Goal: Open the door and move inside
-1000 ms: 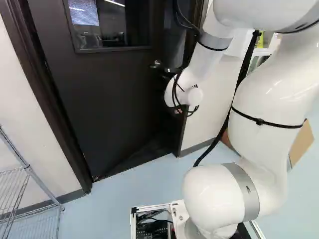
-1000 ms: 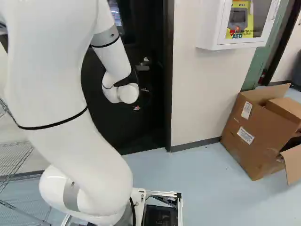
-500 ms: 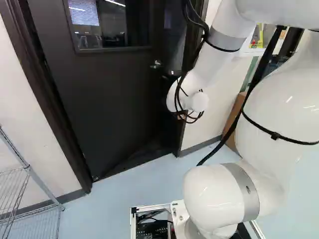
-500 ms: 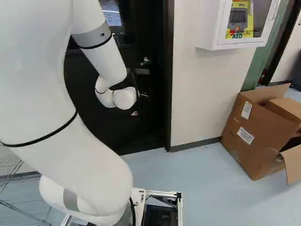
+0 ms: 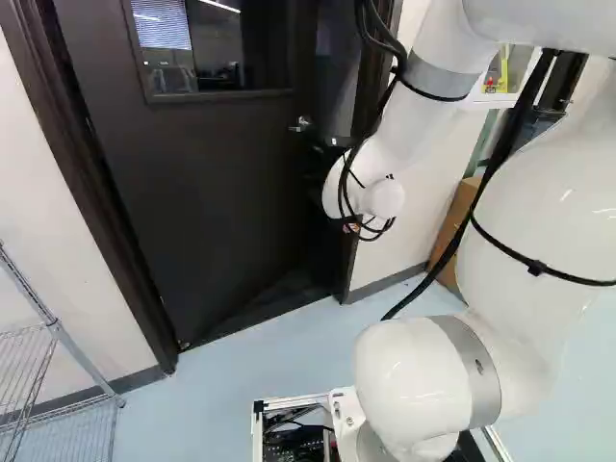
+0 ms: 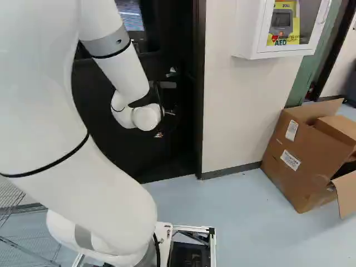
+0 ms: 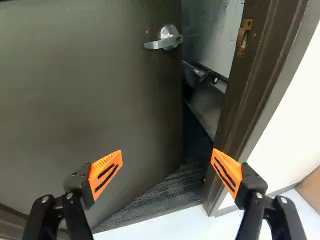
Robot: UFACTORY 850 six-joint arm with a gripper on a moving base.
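Gripper (image 5: 352, 227) spread wide, nothing between its two fingers; pads (image 7: 106, 172) well apart, holding nothing; door (image 5: 202, 192) is ajar, its panel ahead of the gripper and out to its left; lever handle (image 7: 165, 41) sits ahead of the gripper, higher than the fingers, on the door near its free edge; nothing has hold of it.

In my wrist view the gap past the door edge lies ahead of the gripper (image 7: 166, 165), between panel and door frame (image 7: 255, 75); one finger has the panel beyond it, the other the frame; strike plate (image 7: 243, 37) is on the frame, across the gap from the handle; ridged dark mat (image 7: 165, 195) on the floor past the fingers; a grey surface (image 7: 207, 102) shows through the gap, can't tell what it is.

In the way: panel still covers most of the doorway left of the gripper; frame and pale wall (image 6: 245, 111) close off its right side.

Around: wire shelf (image 5: 60, 332) well left of the gripper, at the wall before the doorway; open cardboard box (image 6: 300, 161) on the floor to its right, beyond the frame; wall cabinet (image 6: 242, 33) also right, higher than the gripper; window (image 5: 212, 48) in the door, above gripper height.
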